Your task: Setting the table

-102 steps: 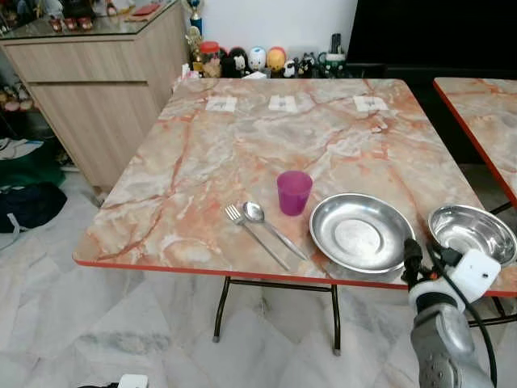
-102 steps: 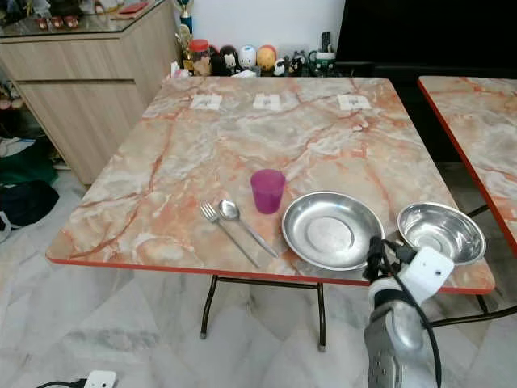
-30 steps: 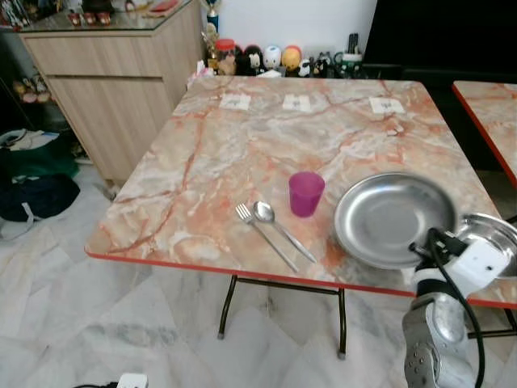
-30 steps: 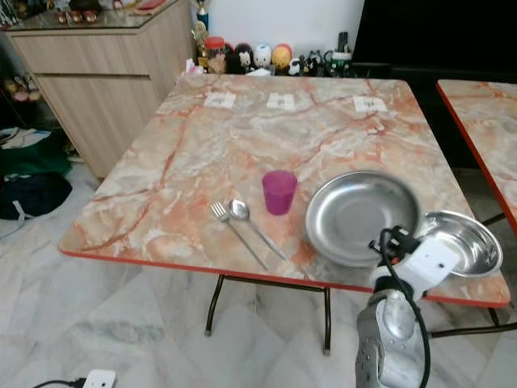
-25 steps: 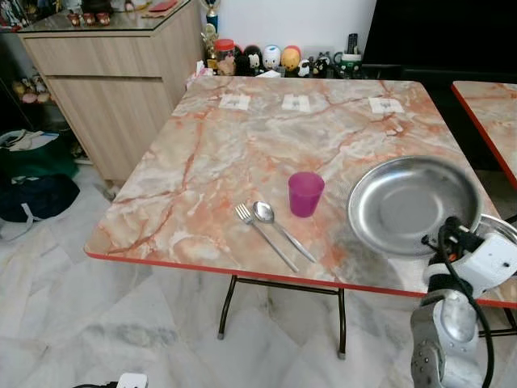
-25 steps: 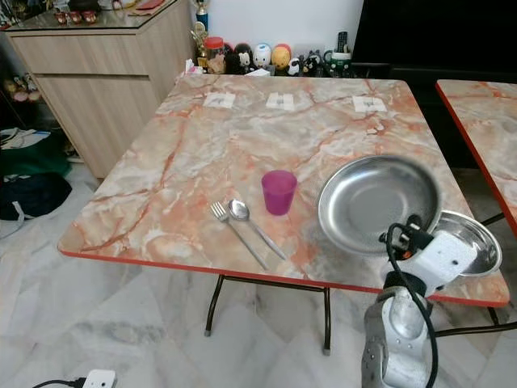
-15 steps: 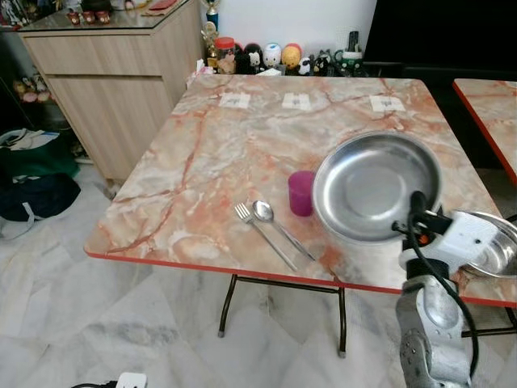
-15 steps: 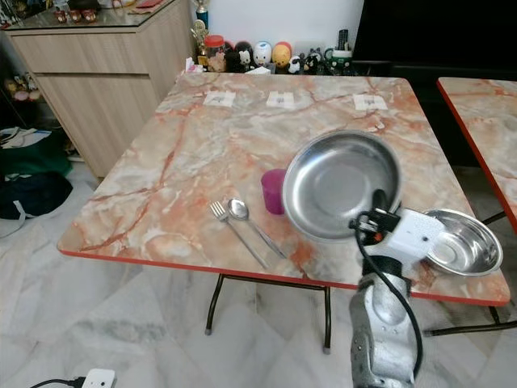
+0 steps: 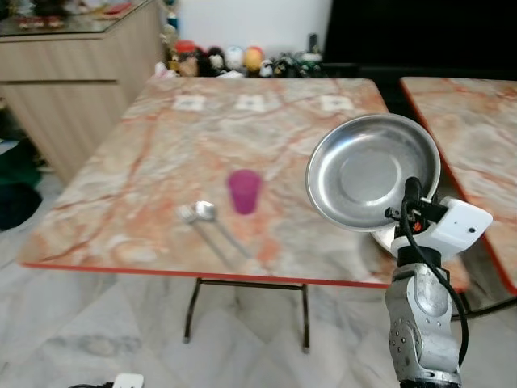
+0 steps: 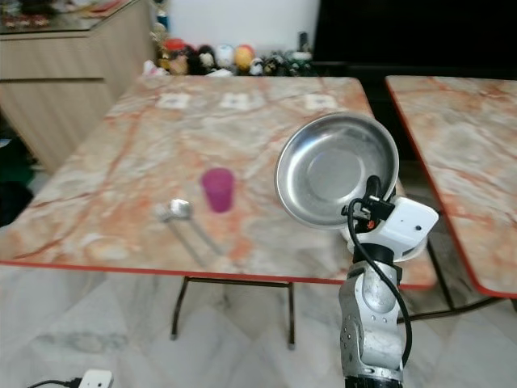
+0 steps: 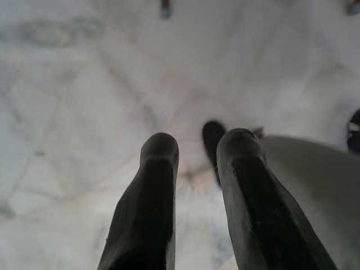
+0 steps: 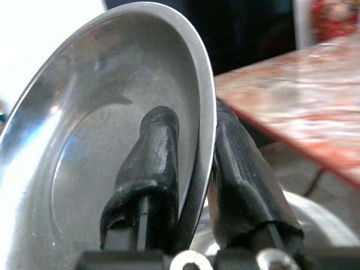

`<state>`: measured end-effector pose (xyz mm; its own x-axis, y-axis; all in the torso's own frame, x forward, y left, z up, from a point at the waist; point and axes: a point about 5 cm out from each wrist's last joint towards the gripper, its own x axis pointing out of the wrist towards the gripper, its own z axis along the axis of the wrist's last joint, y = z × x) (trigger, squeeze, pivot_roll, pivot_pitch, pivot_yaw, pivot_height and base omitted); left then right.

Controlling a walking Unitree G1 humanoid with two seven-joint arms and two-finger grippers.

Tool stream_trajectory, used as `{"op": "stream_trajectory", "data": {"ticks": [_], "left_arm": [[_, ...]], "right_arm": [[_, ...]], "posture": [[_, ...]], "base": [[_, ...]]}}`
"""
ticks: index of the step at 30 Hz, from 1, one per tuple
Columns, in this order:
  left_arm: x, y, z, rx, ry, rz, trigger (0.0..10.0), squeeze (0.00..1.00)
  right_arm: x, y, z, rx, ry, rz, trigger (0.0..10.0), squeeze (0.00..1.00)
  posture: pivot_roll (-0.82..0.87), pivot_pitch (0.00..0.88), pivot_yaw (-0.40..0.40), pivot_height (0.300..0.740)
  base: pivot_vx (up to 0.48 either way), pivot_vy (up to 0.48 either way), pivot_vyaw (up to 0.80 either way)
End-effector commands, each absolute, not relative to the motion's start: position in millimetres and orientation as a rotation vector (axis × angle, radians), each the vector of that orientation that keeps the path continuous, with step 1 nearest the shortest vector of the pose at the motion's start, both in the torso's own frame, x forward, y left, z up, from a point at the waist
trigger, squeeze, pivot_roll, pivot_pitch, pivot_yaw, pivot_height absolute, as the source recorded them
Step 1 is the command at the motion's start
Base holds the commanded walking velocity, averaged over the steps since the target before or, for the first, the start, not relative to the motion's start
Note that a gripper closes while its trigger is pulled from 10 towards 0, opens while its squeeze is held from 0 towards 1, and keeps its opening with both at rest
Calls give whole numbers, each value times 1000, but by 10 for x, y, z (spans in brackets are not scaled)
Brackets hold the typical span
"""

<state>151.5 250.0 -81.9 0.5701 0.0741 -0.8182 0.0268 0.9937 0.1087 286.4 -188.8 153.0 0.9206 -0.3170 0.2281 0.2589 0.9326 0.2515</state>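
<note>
Above the near right corner of the marble-look table (image 9: 121,194), the right gripper (image 12: 191,169) pinches the rim of the steel plate (image 9: 371,170), one finger on each face, holding it tilted up off the tabletop w/ its hollow facing the camera. On the table sit a purple cup (image 9: 244,191) and, just beside it, a spoon (image 9: 207,212) & fork (image 9: 187,214), both blurred; three white cards (image 9: 252,103) lie near the far edge, writing too small to read. Left gripper (image 11: 197,169) hangs over pale floor tiles (image 11: 84,84), fingers slightly apart, holding nothing.
</note>
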Motion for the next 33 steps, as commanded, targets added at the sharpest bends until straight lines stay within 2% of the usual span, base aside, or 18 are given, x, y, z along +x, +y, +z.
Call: {"op": "stream_trajectory", "data": {"ticks": [1,25,33], "left_arm": [[1445,2481,-854,116,991,17,10000,0],[1442,2500,-849,126,993,15,10000,0],[1443,2499,-849,126,993,14,10000,0]], "right_arm": [[2853,-1949,1606,220,-310,-327,10000,0],[2873,-2087,1557,260,-294,-426,10000,0],[2866,-2102,1519,262,-278,-440,10000,0]], "posture": [[-112,36,34,740],[-109,37,46,740],[-110,36,46,740]], "base": [[0,-420,0],[0,-417,0],[182,-413,-628]]}}
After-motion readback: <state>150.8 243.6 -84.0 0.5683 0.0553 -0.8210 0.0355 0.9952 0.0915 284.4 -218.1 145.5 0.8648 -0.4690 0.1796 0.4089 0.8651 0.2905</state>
